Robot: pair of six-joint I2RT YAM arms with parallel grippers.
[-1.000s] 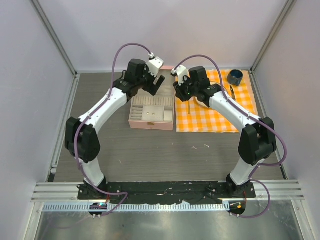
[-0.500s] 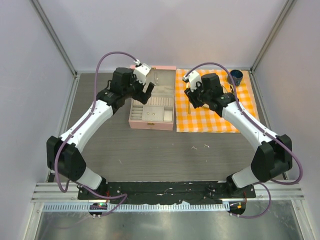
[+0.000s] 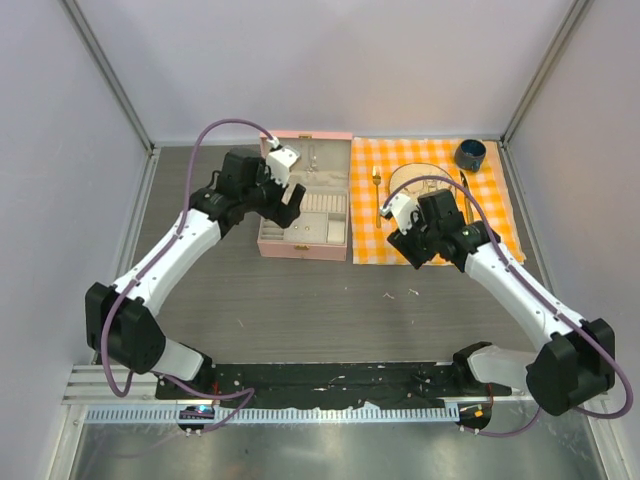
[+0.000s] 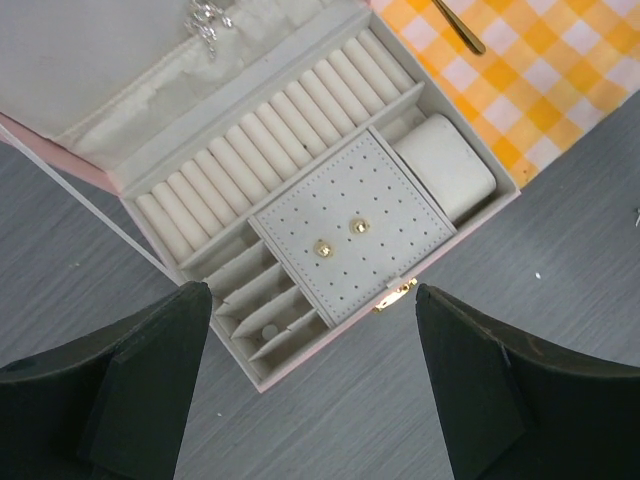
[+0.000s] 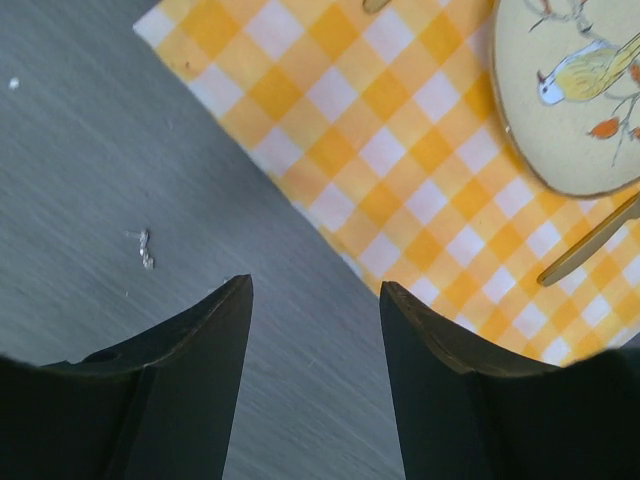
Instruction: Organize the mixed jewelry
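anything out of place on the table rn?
Yes. A small silvery bit lies loose on the bare table, in front of the cloth and outside the open case. Another pale speck lies farther from the cloth. Nothing else looks askew or spilled.

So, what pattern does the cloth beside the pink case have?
The cloth has orange-and-white checks, clearest from the right wrist.

The left arm (image 3: 170, 255) reaches forward and inward with the left gripper (image 4: 310, 292) pointing down, jaws spread wide and empty, while the right arm (image 3: 515, 285) extends forward and inward with the right gripper (image 5: 315, 285) pointing down, jaws parted and gripping nothing.
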